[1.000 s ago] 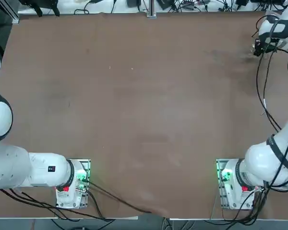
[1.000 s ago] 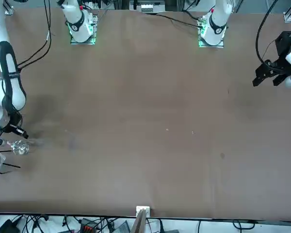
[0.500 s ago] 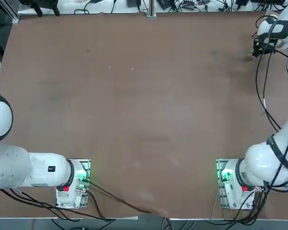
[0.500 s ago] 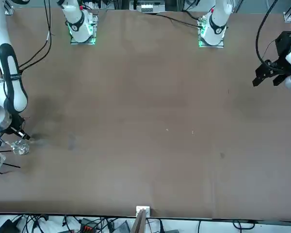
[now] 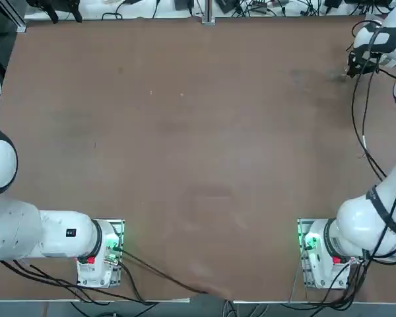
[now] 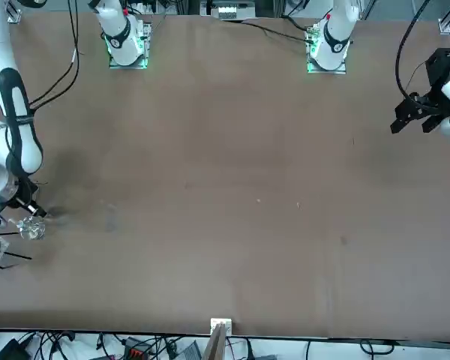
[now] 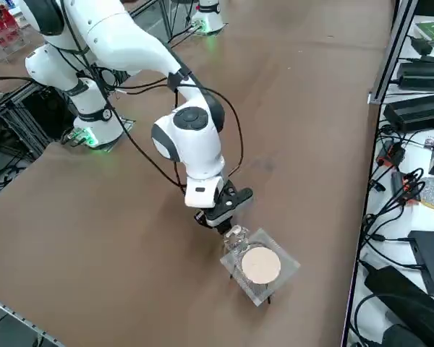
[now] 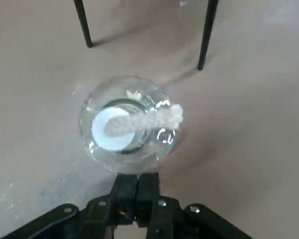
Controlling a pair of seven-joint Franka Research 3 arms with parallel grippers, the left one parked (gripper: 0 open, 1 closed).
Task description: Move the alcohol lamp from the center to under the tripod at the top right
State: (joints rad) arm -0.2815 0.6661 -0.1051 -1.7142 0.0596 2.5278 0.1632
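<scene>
1. Already the alcohol lamp (image 8: 127, 123) is out of the centre, standing on the table (image 7: 72, 217) just beside the tripod (image 7: 260, 265), short of its legs
2. Behind it, the right gripper (image 8: 135, 191) has its fingers pressed together, holding nothing
3. Remaining, I judge: nudge the lamp in under the white disc
</scene>
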